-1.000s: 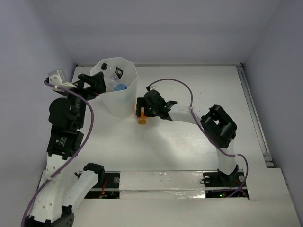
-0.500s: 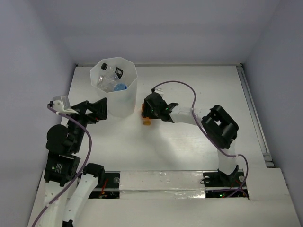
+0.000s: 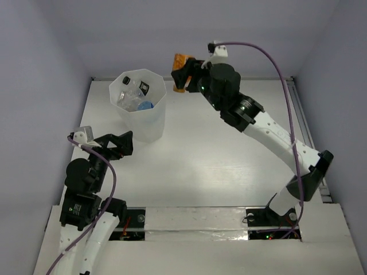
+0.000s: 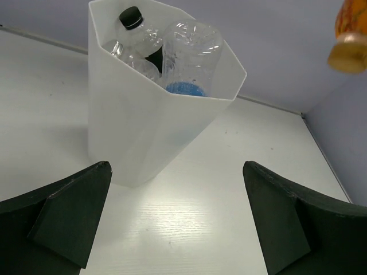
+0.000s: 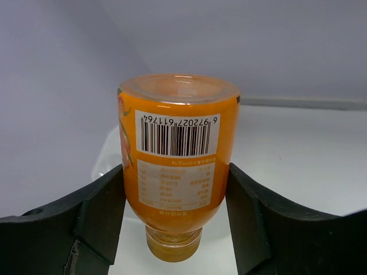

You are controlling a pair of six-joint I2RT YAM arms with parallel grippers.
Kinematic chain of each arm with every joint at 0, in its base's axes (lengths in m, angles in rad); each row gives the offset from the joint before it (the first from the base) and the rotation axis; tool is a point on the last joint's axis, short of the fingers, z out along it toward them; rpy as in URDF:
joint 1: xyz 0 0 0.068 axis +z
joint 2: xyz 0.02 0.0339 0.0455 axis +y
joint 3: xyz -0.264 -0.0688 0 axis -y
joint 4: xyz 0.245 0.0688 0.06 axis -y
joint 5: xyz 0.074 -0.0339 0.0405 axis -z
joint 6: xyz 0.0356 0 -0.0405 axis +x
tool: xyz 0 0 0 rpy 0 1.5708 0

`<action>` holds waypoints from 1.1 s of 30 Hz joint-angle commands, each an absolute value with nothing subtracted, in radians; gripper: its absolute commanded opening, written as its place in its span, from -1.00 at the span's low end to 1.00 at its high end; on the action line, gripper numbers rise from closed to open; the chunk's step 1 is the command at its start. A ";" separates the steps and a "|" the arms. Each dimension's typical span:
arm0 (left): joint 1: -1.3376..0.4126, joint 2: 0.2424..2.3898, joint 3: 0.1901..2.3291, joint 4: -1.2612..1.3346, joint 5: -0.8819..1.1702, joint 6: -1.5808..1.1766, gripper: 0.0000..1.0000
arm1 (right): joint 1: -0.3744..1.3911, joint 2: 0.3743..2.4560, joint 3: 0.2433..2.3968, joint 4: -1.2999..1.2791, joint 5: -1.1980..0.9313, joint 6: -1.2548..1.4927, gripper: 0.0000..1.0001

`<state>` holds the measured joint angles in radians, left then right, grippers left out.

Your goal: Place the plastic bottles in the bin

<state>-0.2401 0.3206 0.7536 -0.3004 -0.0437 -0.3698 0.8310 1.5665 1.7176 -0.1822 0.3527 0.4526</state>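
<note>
The translucent white bin [image 3: 139, 112] stands at the table's back left and holds several clear bottles, among them a black-capped one [image 4: 132, 18] and a blue-labelled one [image 4: 184, 88]. My right gripper [image 3: 182, 73] is shut on the orange bottle [image 5: 178, 154] and holds it cap down, high in the air to the right of the bin's rim. The orange bottle also shows in the left wrist view [image 4: 351, 34]. My left gripper [image 4: 178, 220] is open and empty, high over the table in front of the bin [image 4: 137, 126].
A raised rail [image 3: 307, 137] runs along the table's right edge. The right arm [image 3: 269, 132] stretches diagonally across the right half. A purple cable [image 3: 275, 63] loops above it.
My right gripper has lifted the orange bottle off the table beside the bin and carried it up and back. My left arm has pulled back from the bin toward the front.
</note>
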 commanded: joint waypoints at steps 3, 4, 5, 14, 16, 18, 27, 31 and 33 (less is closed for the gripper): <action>-0.238 0.275 0.735 -0.261 -0.071 -0.356 0.98 | 0.831 1.796 2.017 -0.213 0.287 0.356 -0.23; -0.238 0.270 0.732 -0.259 -0.075 -0.360 0.98 | 0.831 1.865 2.069 -0.221 0.275 0.354 -0.23; -0.238 0.264 0.729 -0.258 -0.075 -0.359 0.98 | 0.831 1.903 2.180 -0.230 0.262 0.354 -0.23; -0.238 0.249 0.721 -0.252 -0.074 -0.359 0.98 | 0.831 2.125 2.496 -0.290 0.175 0.341 0.58; -0.238 0.255 0.723 -0.250 -0.066 -0.357 0.98 | 0.831 2.086 2.444 -0.262 0.181 0.331 0.80; -0.238 0.259 0.726 -0.250 -0.060 -0.360 0.98 | 0.831 2.062 2.418 -0.253 0.181 0.324 0.87; -0.238 0.261 0.776 -0.256 -0.058 -0.380 0.98 | 0.831 1.841 2.167 -0.190 0.158 0.354 0.47; -0.238 0.287 0.821 -0.264 -0.031 -0.388 0.98 | 0.831 1.585 1.832 -0.016 0.147 0.377 -0.98; -0.238 0.307 0.845 -0.258 -0.015 -0.399 0.98 | 0.831 1.402 1.627 0.050 0.155 0.379 -1.00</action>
<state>-0.2401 0.2737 0.7795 -0.3058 -0.0509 -0.3809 0.8310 1.6207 1.8259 -0.1474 0.1612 0.3683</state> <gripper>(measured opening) 0.989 0.016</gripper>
